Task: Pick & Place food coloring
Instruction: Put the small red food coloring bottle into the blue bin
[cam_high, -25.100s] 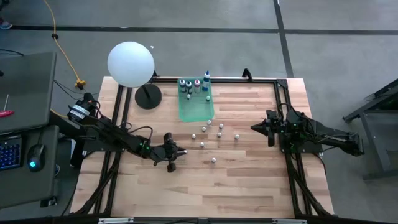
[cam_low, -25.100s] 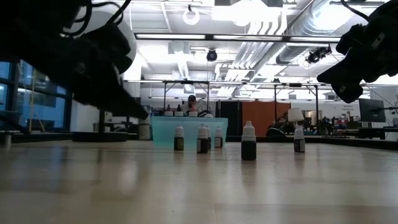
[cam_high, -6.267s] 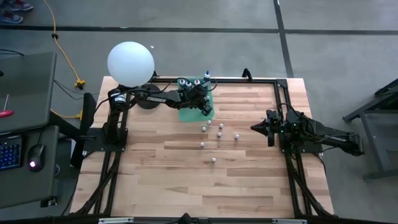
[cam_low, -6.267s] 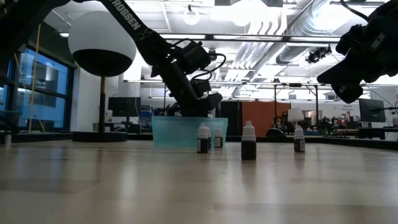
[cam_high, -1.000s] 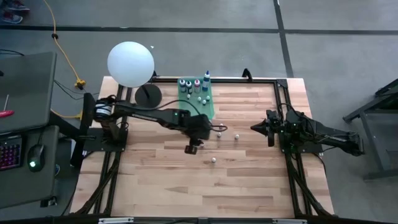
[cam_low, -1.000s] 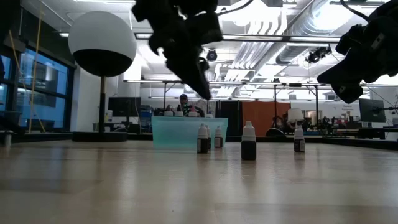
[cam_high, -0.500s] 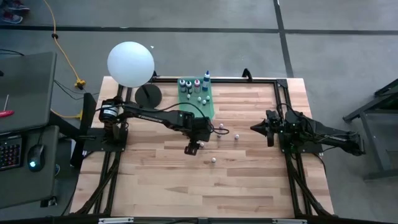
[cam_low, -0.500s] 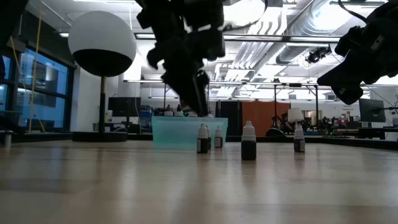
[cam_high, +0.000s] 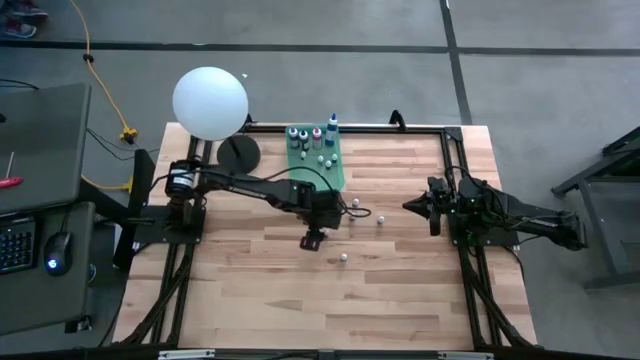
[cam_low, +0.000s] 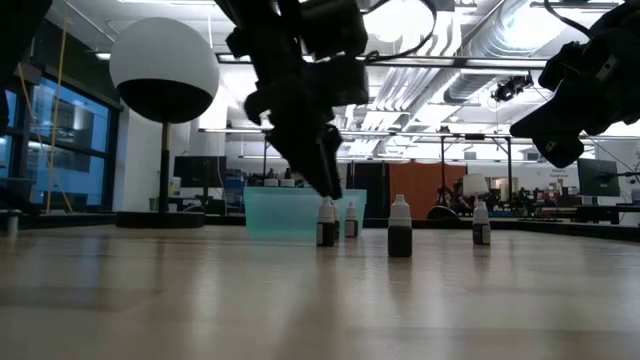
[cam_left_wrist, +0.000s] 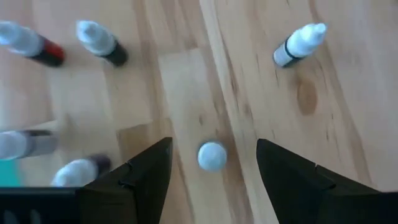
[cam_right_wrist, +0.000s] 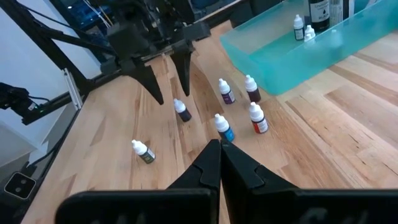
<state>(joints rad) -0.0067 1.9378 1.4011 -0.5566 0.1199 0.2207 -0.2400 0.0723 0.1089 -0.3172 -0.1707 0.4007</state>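
Six bottles (cam_right_wrist: 181, 110) are standing loose on the table (cam_high: 400, 290) just off the tray (cam_high: 333, 178), all upright, white caps up, long axes vertical. Bodies are reading dark, red, blue and purple; the one under the gripper is dark-bodied. More bottles are sitting upright inside the tray, along its far side.

Left gripper (cam_high: 312, 240) is hanging near the tray's near edge, arm stretched across the table, fingers (cam_right_wrist: 153, 83) pointing down. Jaws are spread wide, straddling that one bottle, its white cap (cam_left_wrist: 212, 156) showing between them, nothing gripped. It's the loose bottle next-farthest from the tray; one more (cam_high: 343, 257) is standing alone beyond it.

Right gripper (cam_high: 411, 205) is parking well apart from the tray at the table's right side, jaws closed, holding nothing.
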